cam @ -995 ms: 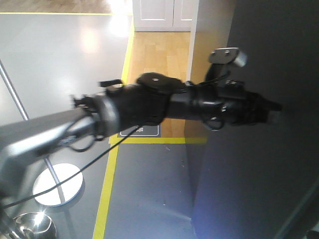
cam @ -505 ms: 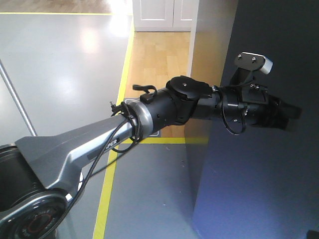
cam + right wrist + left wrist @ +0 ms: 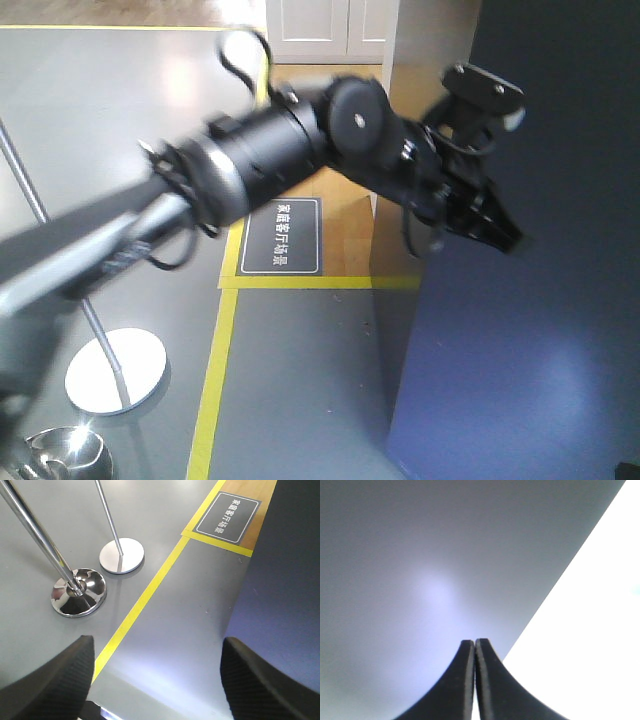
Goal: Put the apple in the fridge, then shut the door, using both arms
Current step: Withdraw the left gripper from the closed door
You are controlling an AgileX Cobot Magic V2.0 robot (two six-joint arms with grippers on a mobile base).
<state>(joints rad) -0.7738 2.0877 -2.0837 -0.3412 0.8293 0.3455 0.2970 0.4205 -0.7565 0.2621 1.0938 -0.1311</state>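
The apple is out of view. The fridge's dark grey-blue door (image 3: 540,350) fills the right of the front view, and I cannot tell from here whether it is fully closed. My left arm (image 3: 270,150) reaches across to it, blurred, with the left gripper (image 3: 505,238) pointing down-right at the panel. In the left wrist view the left gripper (image 3: 474,642) is shut on nothing, with the grey panel (image 3: 420,570) close ahead. My right gripper (image 3: 157,641) hangs open and empty over the floor beside the fridge's dark side (image 3: 285,580).
A thin chrome pole on a white round base (image 3: 115,370) and a shiny chrome base (image 3: 60,455) stand on the grey floor at left. A yellow floor line (image 3: 215,380) and a dark floor sign (image 3: 281,236) lie ahead. Both bases (image 3: 78,592) (image 3: 121,555) also appear in the right wrist view.
The left arm has swung upward and its wrist has turned. The gripper has drawn back left along the dark panel and now points downward. The arm is motion-blurred.
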